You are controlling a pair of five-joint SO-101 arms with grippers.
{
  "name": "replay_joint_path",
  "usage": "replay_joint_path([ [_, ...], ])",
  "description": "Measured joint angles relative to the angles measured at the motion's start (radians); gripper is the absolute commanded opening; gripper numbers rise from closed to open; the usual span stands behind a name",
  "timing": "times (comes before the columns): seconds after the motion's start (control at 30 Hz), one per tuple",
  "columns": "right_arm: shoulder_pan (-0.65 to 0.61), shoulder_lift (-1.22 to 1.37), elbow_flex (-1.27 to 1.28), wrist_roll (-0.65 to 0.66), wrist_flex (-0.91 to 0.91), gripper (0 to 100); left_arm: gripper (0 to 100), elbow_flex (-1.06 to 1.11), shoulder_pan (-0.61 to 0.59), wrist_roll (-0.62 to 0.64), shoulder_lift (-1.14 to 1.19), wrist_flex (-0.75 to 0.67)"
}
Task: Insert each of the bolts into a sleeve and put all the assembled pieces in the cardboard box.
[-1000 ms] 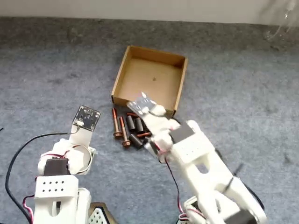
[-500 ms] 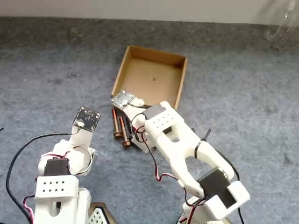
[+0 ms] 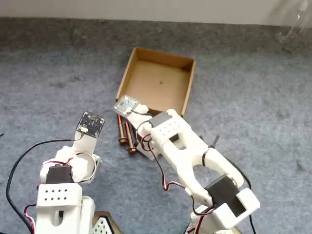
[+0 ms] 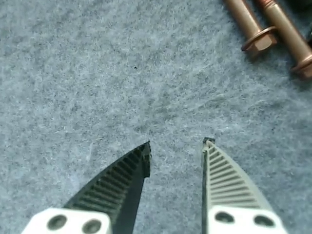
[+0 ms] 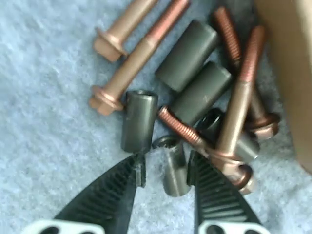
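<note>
A pile of copper bolts and dark sleeves lies on the grey carpet beside the cardboard box (image 3: 158,80). My right gripper (image 5: 165,168) is open, just above the pile, with a small dark sleeve (image 5: 173,165) lying between its fingertips. Another sleeve (image 5: 139,119) lies just beyond one fingertip, and two more sleeves (image 5: 195,73) lie side by side. A threaded bolt (image 5: 183,129) slants across the pile, and a long bolt (image 5: 241,97) lies near the box wall (image 5: 287,58). My left gripper (image 4: 178,148) is open over bare carpet, short of two bolts (image 4: 268,27).
The right arm (image 3: 180,146) stretches over the pile and hides most of it from above. Two bolts (image 3: 124,132) stick out to the left of it. The left arm (image 3: 73,161) sits at the near left. Open carpet surrounds the box.
The right arm has swung left and forward over the pile, then settled slightly lower. The left arm has kept still.
</note>
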Motion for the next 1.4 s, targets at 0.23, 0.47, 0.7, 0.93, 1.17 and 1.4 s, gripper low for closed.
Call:
replay_joint_path([
  [0.23, -0.002, 0.0, 0.009, 0.003, -0.003, 16.6, 16, 0.0, 0.0, 0.0, 0.0, 0.0],
  [0.47, 0.005, 0.071, 0.051, 0.002, -0.014, 4.0, 16, 0.015, 0.0, 0.0, 0.0, -0.009],
  [0.7, 0.081, 0.083, 0.046, -0.054, 0.012, 0.3, 16, 0.015, 0.0, 0.0, 0.0, -0.025],
  [0.93, 0.341, -0.12, 0.052, -0.072, 0.164, 0.3, 16, 0.015, 0.0, 0.0, 0.0, -0.025],
  [1.17, 0.519, -0.152, 0.052, -0.077, 0.167, 0.3, 16, 0.015, 0.0, 0.0, 0.0, -0.025],
  [1.4, 0.511, -0.012, 0.052, -0.077, 0.104, 9.1, 16, 0.031, 0.0, 0.0, 0.0, -0.025],
])
